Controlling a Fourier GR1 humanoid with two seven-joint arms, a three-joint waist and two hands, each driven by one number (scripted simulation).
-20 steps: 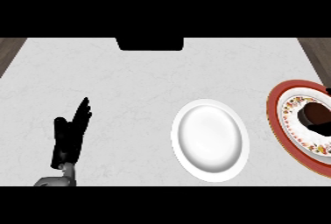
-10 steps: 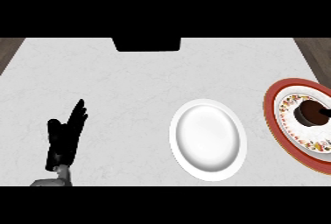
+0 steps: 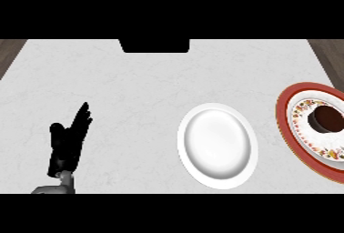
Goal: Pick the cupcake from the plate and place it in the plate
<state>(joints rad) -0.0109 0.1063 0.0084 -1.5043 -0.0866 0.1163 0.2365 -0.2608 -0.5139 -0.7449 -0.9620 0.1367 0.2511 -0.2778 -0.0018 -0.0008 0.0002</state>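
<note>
A dark-brown cupcake (image 3: 328, 118) sits on the red-rimmed plate (image 3: 285, 119) at the worktop's (image 3: 134, 86) right edge (partly cropped); white plate (image 3: 218, 144) bare mid-worktop; left hand (image 3: 67, 145) rests open, fingers straight.

No legible text, seemingly.

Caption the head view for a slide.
Cupcake on red-rimmed plate at right, white plate mid-counter, left hand resting open.

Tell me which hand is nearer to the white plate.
Left, the only hand in view. The left hand rests open on the counter, well to the left of the white plate and apart from it. The right hand does not show.
</note>
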